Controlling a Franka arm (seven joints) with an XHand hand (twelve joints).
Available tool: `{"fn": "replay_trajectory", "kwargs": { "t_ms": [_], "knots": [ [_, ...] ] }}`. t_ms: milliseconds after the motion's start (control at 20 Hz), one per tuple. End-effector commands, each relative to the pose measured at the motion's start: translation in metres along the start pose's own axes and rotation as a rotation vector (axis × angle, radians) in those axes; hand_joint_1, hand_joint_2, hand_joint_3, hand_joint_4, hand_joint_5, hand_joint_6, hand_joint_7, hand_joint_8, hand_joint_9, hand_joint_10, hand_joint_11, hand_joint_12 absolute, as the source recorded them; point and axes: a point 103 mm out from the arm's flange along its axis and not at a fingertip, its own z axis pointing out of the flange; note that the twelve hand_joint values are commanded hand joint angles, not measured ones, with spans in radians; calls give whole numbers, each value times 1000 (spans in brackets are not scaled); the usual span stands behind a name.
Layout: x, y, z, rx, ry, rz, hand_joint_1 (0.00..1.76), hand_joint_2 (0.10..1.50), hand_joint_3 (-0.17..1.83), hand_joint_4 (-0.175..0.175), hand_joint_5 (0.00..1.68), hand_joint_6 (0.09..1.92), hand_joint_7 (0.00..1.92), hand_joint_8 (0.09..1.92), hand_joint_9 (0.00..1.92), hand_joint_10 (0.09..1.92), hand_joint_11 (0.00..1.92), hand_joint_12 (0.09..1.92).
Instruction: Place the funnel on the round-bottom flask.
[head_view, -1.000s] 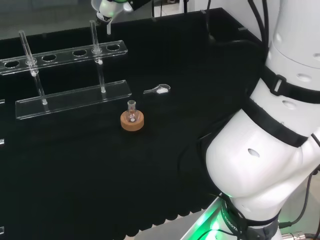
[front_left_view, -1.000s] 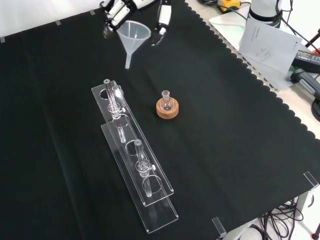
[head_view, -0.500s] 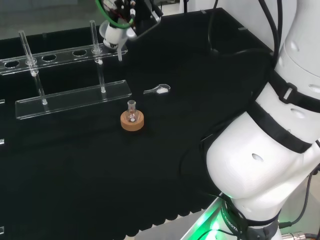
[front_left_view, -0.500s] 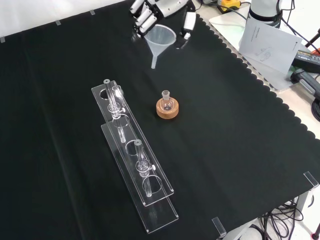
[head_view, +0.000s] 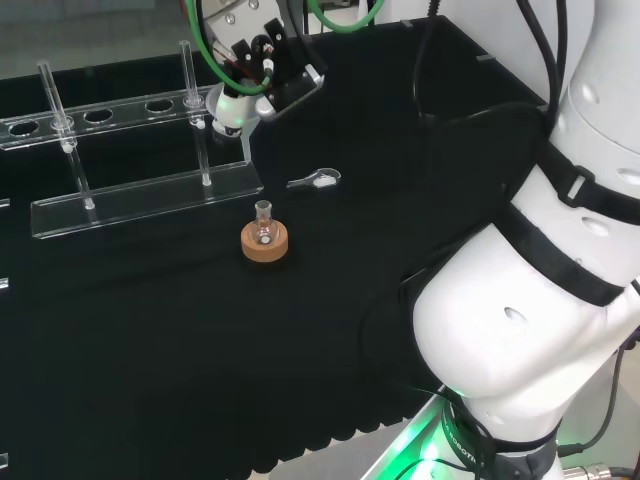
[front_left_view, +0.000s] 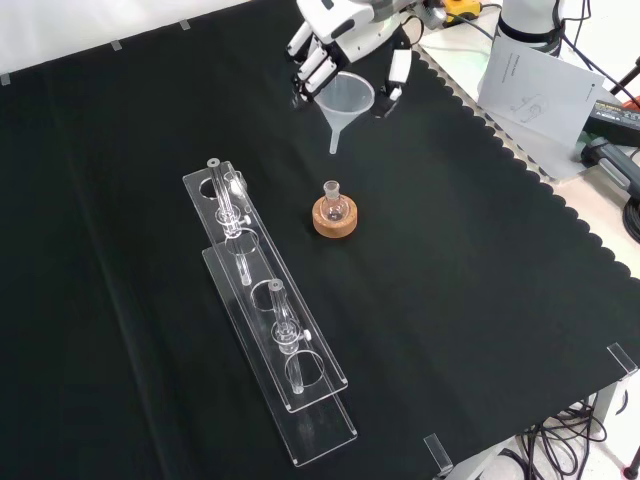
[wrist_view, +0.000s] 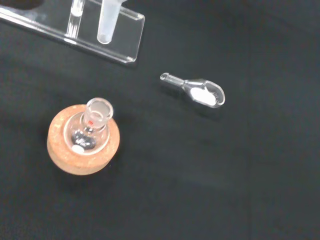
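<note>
Funnel (front_left_view: 345, 98) was pinched between the fingers and thumb of the hand (front_left_view: 330, 30), held in the air with mouth up and stem pointing down at the cloth (front_left_view: 480, 300). In the front view it sat at about 12 o'clock from the round-bottom flask (front_left_view: 333, 205), near but clearly apart, stem tip above and beyond the flask neck, not over it. Fingers (front_left_view: 312, 62) were curled on the rim's 9 o'clock side, thumb (front_left_view: 398, 72) on its 3 o'clock side.

In the head view the hand (head_view: 262, 62) and funnel (head_view: 232, 108) hung at roughly 11 o'clock from the flask (head_view: 263, 225), just beside the near end of the clear tube rack (head_view: 150, 195).

Flask stood upright in a cork ring (front_left_view: 334, 219), neck open. The wrist view looked down into that neck (wrist_view: 98, 111); flask bulb seated inside the cork ring (wrist_view: 82, 146), a small white speck visible in the bulb.

Small clear scoop (wrist_view: 197, 91) with white powder lay flat on the cloth at about 2 o'clock from the flask in the head view (head_view: 316, 180), well apart from it.

Rack in the front view (front_left_view: 265, 330) ran lengthwise at 8 o'clock from the flask, with upright glass tubes (front_left_view: 218, 195) in it.
</note>
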Motion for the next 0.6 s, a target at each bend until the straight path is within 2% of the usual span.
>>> {"fn": "replay_trajectory", "kwargs": {
  "t_ms": [50, 600],
  "knots": [
    [9, 7, 25, 34, 22, -11, 668, 804, 503, -52, 539, 87, 671, 840, 1036, 737, 529, 1284],
    [12, 22, 58, 74, 43, -20, 667, 802, 506, -56, 544, 87, 666, 845, 1034, 741, 532, 1285]
  ]
}}
